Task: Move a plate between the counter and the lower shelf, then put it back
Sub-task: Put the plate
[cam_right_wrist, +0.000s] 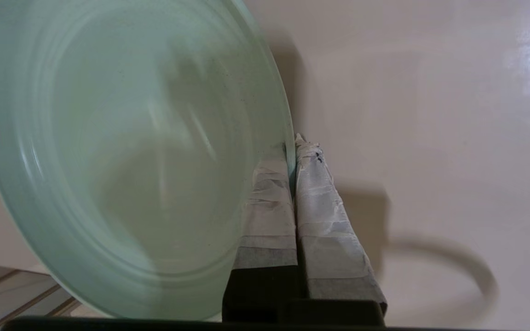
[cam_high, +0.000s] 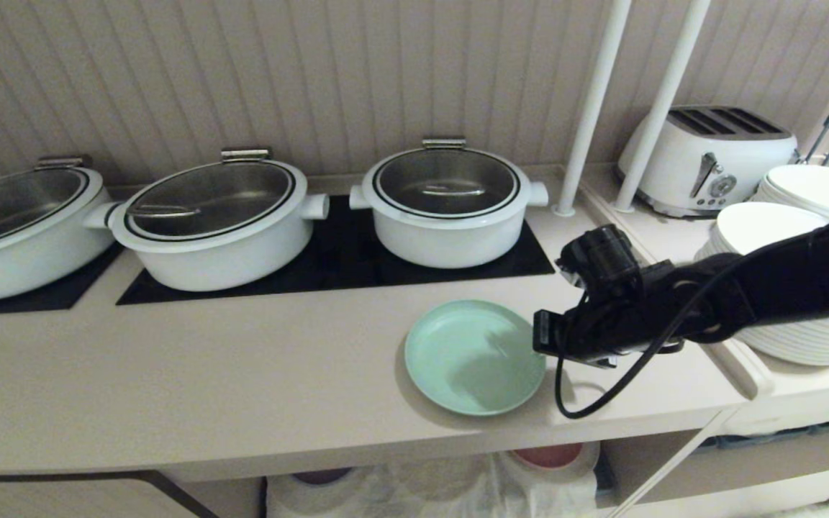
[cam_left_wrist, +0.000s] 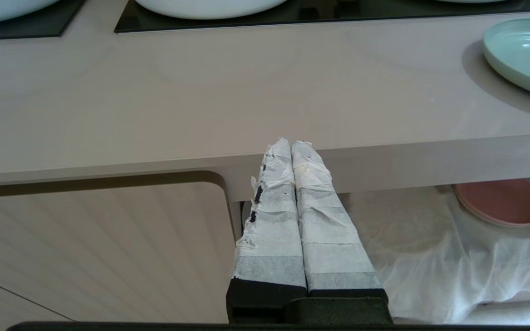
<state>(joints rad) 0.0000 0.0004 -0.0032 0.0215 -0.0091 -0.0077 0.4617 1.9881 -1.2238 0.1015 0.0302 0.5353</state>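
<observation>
Now, from the nearest thing to the farthest:

Lower shelf: a beige boxy recess [cam_left_wrist: 499, 257] under the desk, its floor draped in crumpled white cloth [cam_left_wrist: 412, 257]; a round pink plate [cam_left_wrist: 499, 202] lies on the cloth, and a purple one can only just be made out beside it.

Left jaws: the left gripper [cam_left_wrist: 291, 146], its two fingers wrapped in white tape, hangs parked in front of the desk's thick front edge, pressed together and holding nothing.

Desk: a long smooth beige worktop [cam_high: 206, 388]; the mint-green plate sits near its front edge, to the right.

Plate: a round mint-green matte plate [cam_high: 473, 357] with a low raised rim; whether it lies flat or is tipped slightly cannot be told.

Right jaws: the right gripper [cam_right_wrist: 293, 147], on a black arm reaching in from the right, is clenched on the plate's right rim, one taped finger inside the rim and one outside.

Step in hand, as a judgement: carrying the plate by a thin edge pinch. Keep the pinch firm, hold the plate close to level, move slowly, and lower it onto the desk before letting go.

Risk: the plate may pivot or slip from so small a hold.

Farther back: three white pots with glass lids [cam_high: 447, 205] on black glass hob panels [cam_high: 342, 259]; stacked white plates [cam_high: 803, 288] and a white toaster [cam_high: 709, 158] stand at the far right.
</observation>
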